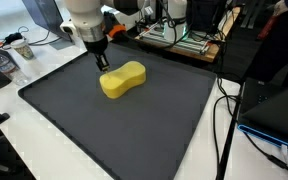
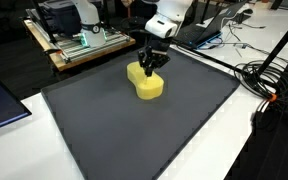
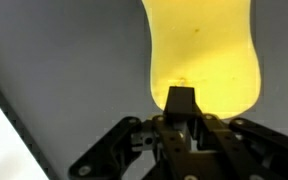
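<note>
One yellow sponge (image 1: 122, 79) lies on the mat (image 1: 104, 135), your claw (image 3: 180, 100) closed on a thin dark thing above its end. Seemingly a carry: hold firm and steady.

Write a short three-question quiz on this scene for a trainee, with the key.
1. True or false: the gripper stands wide open.
2. What does the yellow sponge lie on? A) a dark mat B) a wooden shelf C) a white plate
3. Fill in: in the wrist view the gripper's tip sits at the sponge's ___ (end or middle).
Key: 1 false; 2 A; 3 end.
</note>
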`<state>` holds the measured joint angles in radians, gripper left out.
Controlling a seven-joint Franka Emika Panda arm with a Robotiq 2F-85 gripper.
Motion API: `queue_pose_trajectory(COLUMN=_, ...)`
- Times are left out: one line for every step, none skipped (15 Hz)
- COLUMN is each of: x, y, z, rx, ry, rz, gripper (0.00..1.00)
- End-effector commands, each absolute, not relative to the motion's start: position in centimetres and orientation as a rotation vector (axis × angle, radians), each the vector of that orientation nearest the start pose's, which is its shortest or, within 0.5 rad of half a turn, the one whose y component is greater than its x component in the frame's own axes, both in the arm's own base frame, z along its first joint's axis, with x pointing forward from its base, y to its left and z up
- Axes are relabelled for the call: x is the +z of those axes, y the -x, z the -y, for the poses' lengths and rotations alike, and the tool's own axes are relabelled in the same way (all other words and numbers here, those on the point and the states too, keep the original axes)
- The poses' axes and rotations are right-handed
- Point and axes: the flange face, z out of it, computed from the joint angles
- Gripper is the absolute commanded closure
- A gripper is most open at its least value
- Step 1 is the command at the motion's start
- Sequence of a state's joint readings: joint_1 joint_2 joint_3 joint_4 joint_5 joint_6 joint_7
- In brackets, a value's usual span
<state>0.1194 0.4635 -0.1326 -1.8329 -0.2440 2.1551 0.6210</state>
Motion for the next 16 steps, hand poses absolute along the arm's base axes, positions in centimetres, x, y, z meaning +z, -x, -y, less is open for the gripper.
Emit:
queue_pose_trajectory(x=28.7, y=-61.0, z=1.1, rx=0.072, ry=3.328, rz=-0.834, gripper=0.96)
queue_pose_trajectory(x=29.2, y=-60.8, z=1.0, rx=0.063, ry=3.325, rz=-0.835, gripper=0.96)
queue_pose_trajectory(x=29.6, y=-60.6, z=0.9, rx=0.054, ry=3.325, rz=-0.837, gripper=0.96)
queue_pose_trajectory(x=30.0, y=-60.4, z=0.8, rx=0.042, ry=3.327, rz=-0.836, gripper=0.96)
queue_pose_trajectory(x=30.5, y=-60.2, z=0.5, rx=0.029, ry=3.329, rz=-0.833, gripper=0.96)
queue_pose_trajectory(x=30.9, y=-60.0, z=0.2, rx=0.011, ry=3.333, rz=-0.827, gripper=0.96)
queue_pose_trajectory(x=31.3, y=-59.8, z=-0.3, rx=-0.011, ry=3.343, rz=-0.814, gripper=0.96)
queue_pose_trajectory(x=31.7, y=-59.7, z=-0.9, rx=-0.035, ry=3.354, rz=-0.802, gripper=0.96)
queue_pose_trajectory(x=31.9, y=-59.6, z=-1.7, rx=-0.058, ry=3.371, rz=-0.787, gripper=0.96)
queue_pose_trajectory(x=32.0, y=-59.5, z=-2.4, rx=-0.08, ry=3.392, rz=-0.775, gripper=0.96)
queue_pose_trajectory(x=32.0, y=-59.5, z=-3.4, rx=-0.105, ry=3.422, rz=-0.762, gripper=0.96)
queue_pose_trajectory(x=31.9, y=-59.5, z=-4.3, rx=-0.131, ry=3.448, rz=-0.742, gripper=0.96)
queue_pose_trajectory(x=31.7, y=-59.5, z=-5.3, rx=-0.159, ry=3.478, rz=-0.721, gripper=0.96)
queue_pose_trajectory(x=31.5, y=-59.5, z=-6.5, rx=-0.189, ry=3.509, rz=-0.699, gripper=0.96)
queue_pose_trajectory(x=31.3, y=-59.4, z=-7.4, rx=-0.22, ry=3.535, rz=-0.676, gripper=0.96)
queue_pose_trajectory(x=31.1, y=-59.4, z=-8.5, rx=-0.258, ry=3.562, rz=-0.651, gripper=0.96)
